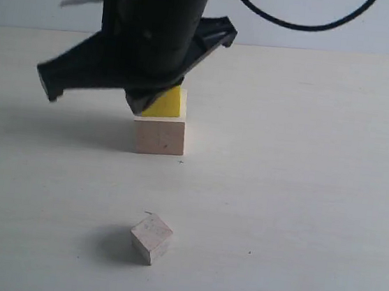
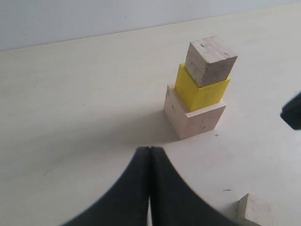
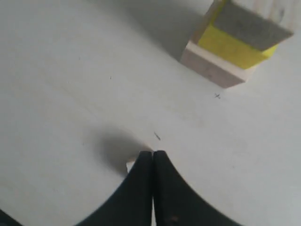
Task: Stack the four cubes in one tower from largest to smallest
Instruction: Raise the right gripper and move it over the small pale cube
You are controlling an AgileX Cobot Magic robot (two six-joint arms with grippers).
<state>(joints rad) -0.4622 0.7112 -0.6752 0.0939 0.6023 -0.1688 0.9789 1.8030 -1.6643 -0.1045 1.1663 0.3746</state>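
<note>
Here, three cubes are standing as a partial tower (image 2: 200,96) on a pale tabletop (image 1: 314,201). The big cube (image 2: 194,120) of bare wood is sitting at the bottom, the yellow cube (image 2: 201,92) is resting on it, turned a little askew, and the small cube (image 2: 210,61) of bare wood is sitting on top. The smallest cube (image 1: 151,237) is lying alone on the tabletop, well apart from the tower and not yet stacked. In the exterior view a black arm (image 1: 151,35) is hanging over the tower, hiding its top so that only the big cube and a corner of the yellow one are showing. The left claw (image 2: 149,153) is closed, its fingers pressing together with nothing between them, and is pointing toward the tower from some way off. The right claw (image 3: 153,155) is also closed and empty, hanging above the tabletop with a pale corner of the smallest cube peeping out beside its tips.
</note>
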